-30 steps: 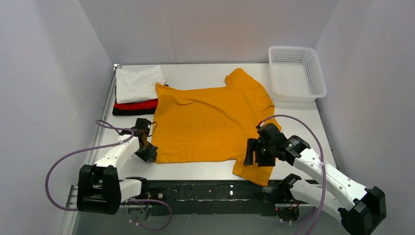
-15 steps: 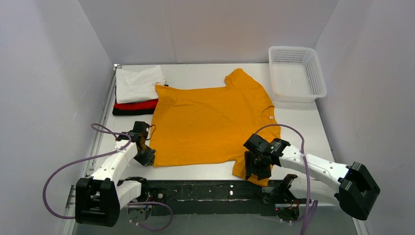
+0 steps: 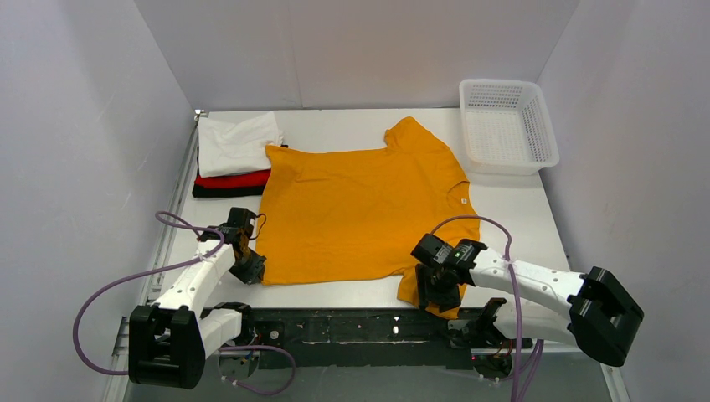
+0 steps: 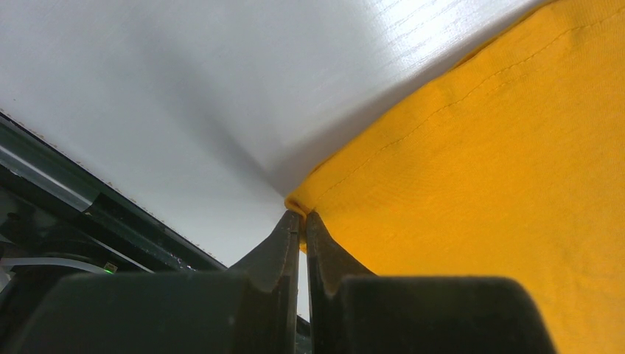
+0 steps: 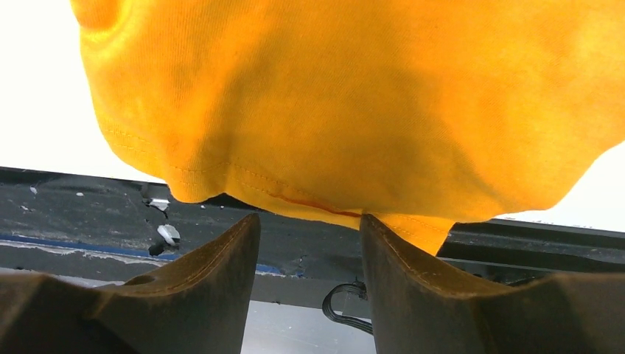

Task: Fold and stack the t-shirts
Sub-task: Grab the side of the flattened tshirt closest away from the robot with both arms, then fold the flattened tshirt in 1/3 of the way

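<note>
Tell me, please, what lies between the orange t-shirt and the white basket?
Nothing lies there. In the top view only a bare strip of white table separates the orange t-shirt from the basket.

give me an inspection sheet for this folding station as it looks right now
surface: white table, bare around the cloth
job's things: orange t-shirt spread flat, near-right sleeve overhanging the near edge; white shirt, red shirt and black shirt folded in a stack, far left
clutter: white basket, far right corner, nothing seen inside
grippers: left gripper shut on the orange t-shirt's near-left corner; right gripper open at the overhanging sleeve's hem
cables: purple cables loop off both arms
surroundings: plain walls on three sides
</note>
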